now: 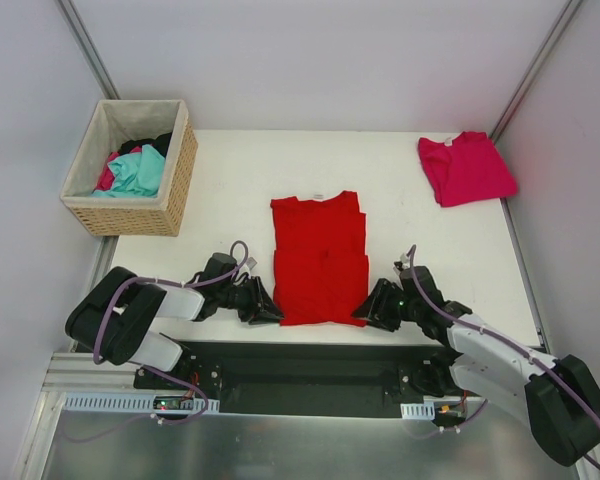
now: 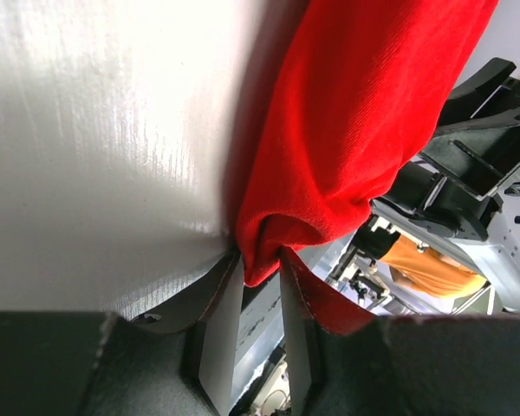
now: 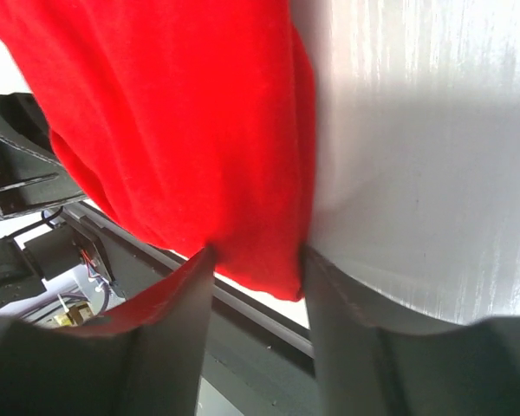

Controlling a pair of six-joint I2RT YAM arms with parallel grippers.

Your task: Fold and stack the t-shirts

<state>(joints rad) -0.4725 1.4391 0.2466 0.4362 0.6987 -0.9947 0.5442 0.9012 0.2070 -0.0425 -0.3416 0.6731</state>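
1. White table: red t-shirt part-folded, pink t-shirt folded far-right of it.
2. Left gripper pinches its near-left corner; right gripper half-open around near-right, grip unclear.
3. We owe final fold, stacking.

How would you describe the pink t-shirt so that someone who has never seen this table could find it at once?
Look at the white table and go to its far right corner, across from the wicker basket at the far left. The magenta-pink t-shirt lies there alone, folded to a rough square. It is pinker and smaller than the bright red t-shirt lying in the middle.
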